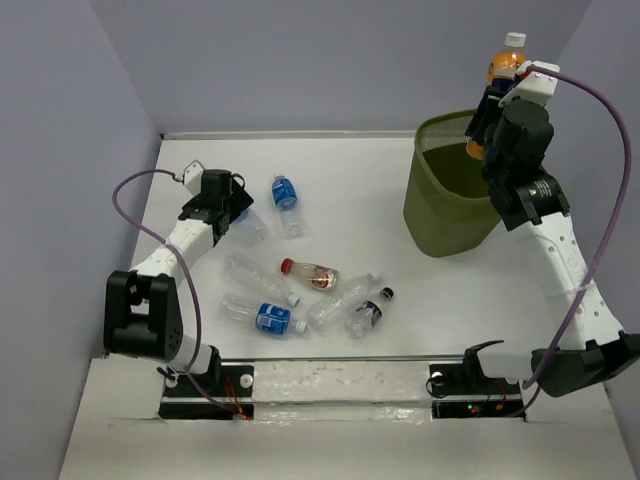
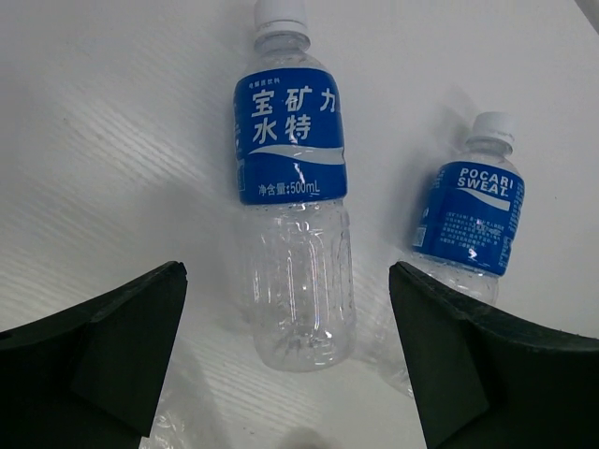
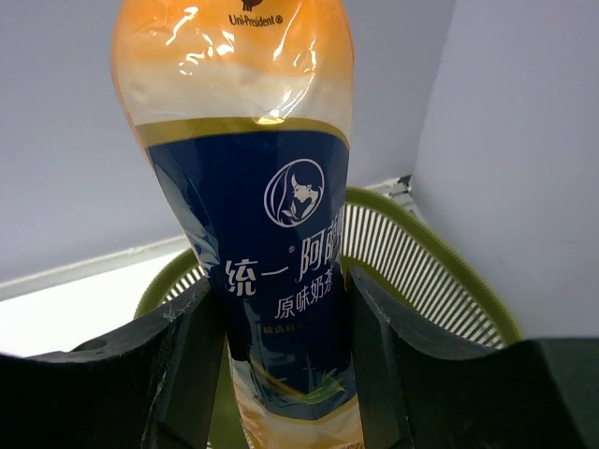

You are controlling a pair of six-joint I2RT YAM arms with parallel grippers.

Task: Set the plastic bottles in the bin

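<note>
My right gripper [image 1: 488, 118] is shut on the orange bottle [image 1: 503, 65] with the dark label and holds it upright above the olive-green mesh bin [image 1: 440, 215]. In the right wrist view the gripper [image 3: 281, 346] clamps the bottle [image 3: 267, 234] on its label, with the bin's rim [image 3: 440, 238] just behind and below. My left gripper [image 1: 228, 208] is open low over a blue-labelled bottle [image 2: 290, 187] lying on the table. Its fingers [image 2: 103, 355] stand either side of the bottle's clear base. A Pocari Sweat bottle [image 2: 468, 220] lies to its right.
Several more bottles lie mid-table: a red-capped one [image 1: 308, 273], a clear one [image 1: 258, 275], a blue-labelled one [image 1: 265, 316], a clear one [image 1: 340, 300] and a dark-capped one [image 1: 368, 312]. Walls close off the back and sides.
</note>
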